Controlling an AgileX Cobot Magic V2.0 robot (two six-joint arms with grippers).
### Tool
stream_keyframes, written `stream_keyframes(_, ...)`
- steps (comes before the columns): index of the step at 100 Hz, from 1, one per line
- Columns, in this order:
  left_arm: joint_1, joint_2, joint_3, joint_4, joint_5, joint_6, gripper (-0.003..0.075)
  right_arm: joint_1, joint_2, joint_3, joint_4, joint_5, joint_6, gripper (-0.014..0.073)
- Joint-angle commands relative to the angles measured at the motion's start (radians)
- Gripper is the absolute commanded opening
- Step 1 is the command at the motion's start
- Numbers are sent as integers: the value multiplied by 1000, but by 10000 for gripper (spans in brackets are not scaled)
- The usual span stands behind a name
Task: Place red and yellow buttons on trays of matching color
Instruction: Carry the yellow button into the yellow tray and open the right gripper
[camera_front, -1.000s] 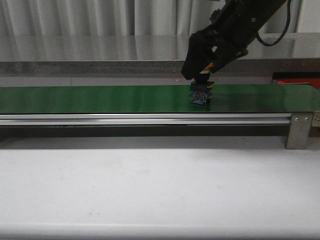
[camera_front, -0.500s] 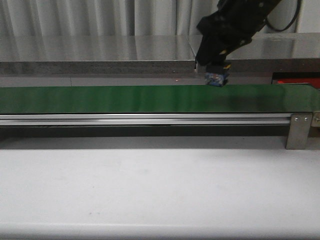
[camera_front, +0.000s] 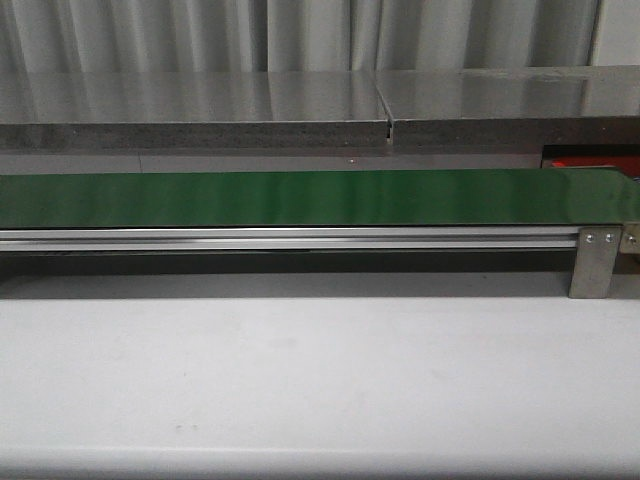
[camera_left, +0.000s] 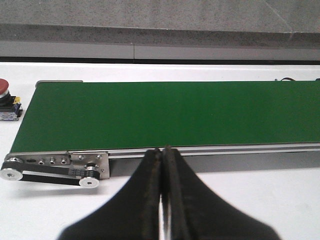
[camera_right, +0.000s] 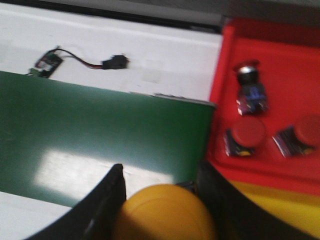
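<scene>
My right gripper (camera_right: 161, 172) is shut on a yellow button (camera_right: 165, 212), held above the end of the green belt (camera_right: 100, 135). Just beyond that end lies the red tray (camera_right: 280, 60), with three red buttons in it: one on its side (camera_right: 250, 90) and two with caps showing (camera_right: 246, 134) (camera_right: 300, 132). Beside the red tray a strip of the yellow tray (camera_right: 290, 205) shows. My left gripper (camera_left: 161, 149) is shut on nothing, in front of the belt's (camera_left: 165, 115) other end. Another red button (camera_left: 4, 91) sits on the white table beside that end. Neither arm appears in the front view.
The green conveyor belt (camera_front: 300, 197) runs across the table with a metal rail and an end bracket (camera_front: 597, 262). A small circuit board with a cable (camera_right: 47, 62) lies behind the belt. The belt's drive pulleys (camera_left: 50, 170) are near my left gripper. A sliver of the red tray (camera_front: 600, 160) shows at far right.
My right arm lifted the button off the belt, carried it up and to the right, and has left the front view.
</scene>
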Motion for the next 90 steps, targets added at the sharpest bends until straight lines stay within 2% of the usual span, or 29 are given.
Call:
stream_keyframes(1, -7, -2, -29, -29, -62, 2, -19, -70, -75, 55, 21, -67, 11, 198)
stream_keyframes(18, -7, -2, -29, -29, -62, 2, -19, -141, -84, 248, 30, -129, 11, 198)
stream_keyframes(49, -7, -2, -29, -29, -62, 2, -19, -143, -87, 538, 46, -377, 10, 198)
stream_keyframes(68, -7, -2, -29, -29, -62, 2, -19, -141, -87, 597, 72, -521, 10, 198)
stream_keyframes(90, -7, -2, -29, -29, -62, 2, -19, -141, -87, 606, 74, -581, 10, 198)
